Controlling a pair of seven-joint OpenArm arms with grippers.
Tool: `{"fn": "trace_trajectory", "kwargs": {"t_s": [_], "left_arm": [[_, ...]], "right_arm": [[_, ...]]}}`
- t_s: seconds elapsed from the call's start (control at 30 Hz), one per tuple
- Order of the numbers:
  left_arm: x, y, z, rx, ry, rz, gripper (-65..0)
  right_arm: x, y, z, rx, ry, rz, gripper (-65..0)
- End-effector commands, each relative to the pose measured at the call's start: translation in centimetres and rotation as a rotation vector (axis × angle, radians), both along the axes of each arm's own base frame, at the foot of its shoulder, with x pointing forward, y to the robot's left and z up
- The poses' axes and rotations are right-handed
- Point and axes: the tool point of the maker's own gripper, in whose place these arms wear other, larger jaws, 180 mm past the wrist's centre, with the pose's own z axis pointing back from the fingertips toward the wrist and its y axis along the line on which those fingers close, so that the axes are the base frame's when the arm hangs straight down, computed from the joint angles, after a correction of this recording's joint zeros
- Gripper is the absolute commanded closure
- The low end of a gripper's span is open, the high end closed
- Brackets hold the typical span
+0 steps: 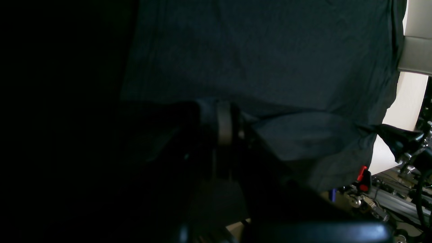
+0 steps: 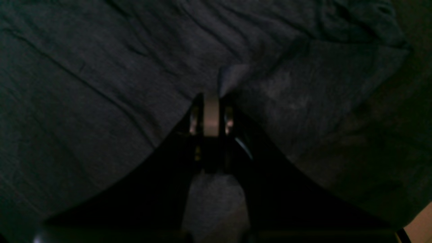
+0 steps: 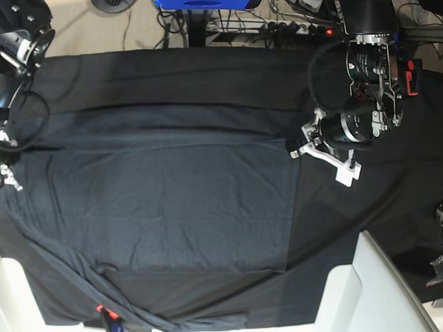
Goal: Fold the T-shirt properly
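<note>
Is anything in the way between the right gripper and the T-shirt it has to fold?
Nothing visible is. The right gripper is already on the T-shirt, with its tips closed on a small raised pinch of the fabric.

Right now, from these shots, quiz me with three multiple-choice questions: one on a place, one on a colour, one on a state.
1. In the base view, the left claw is: A over the T-shirt's middle; B by its side edge; C off the table.
2. The table cloth is: A white; B black; C red.
3. The T-shirt is: A spread open; B balled up; C hanging up.
B, it sits beside the T-shirt's edge; B, black fabric surrounds the T-shirt; A, it lies wide and mostly flat.
</note>
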Motion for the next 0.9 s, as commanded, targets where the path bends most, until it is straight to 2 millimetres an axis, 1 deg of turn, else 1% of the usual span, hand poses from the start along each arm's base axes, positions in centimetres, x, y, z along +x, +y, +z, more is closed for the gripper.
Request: {"fn": "trace_trajectory", "kwargs": {"t_s": [0.0,0.17,0.3,0.63,0.8,0.83,0.87], "left_arm": [[0.9,0.2,1.1,-0.001,-0.041,0.0,0.0],[0.8,0.3,1.0,0.0,-0.038,0.001,0.0],[0.8,0.3,1.1,0.0,-0.04,0.001,0.0],[1.0,0.3,1.2,0.0,-0.043,0.002,0.0],[1.1,0.6,1.2,0.005,-0.046,0.009,0.0],[1.1,1.0,1.3,0.007,-0.048,0.02,0.0],[1.2,1.5,1.4,0.005,-0.05,0.038,0.0]], "right_arm": [[1.3,-1.4,1.8,-0.04,-0.048,-0.006,0.0],[1.3,-1.4,1.8,-0.041,-0.049,-0.006,0.0],[1.9,-1.6,2.2,-0.05,-0.068,-0.009,0.0],[2.0,-1.4,2.2,-0.046,-0.067,-0.008,0.0],[2.0,-1.4,2.2,-0.046,-0.067,-0.008,-0.2],[2.0,-1.4,2.2,-0.046,-0.067,-0.008,-0.5],[2.0,-1.4,2.2,-0.046,-0.067,-0.008,-2.4]]}}
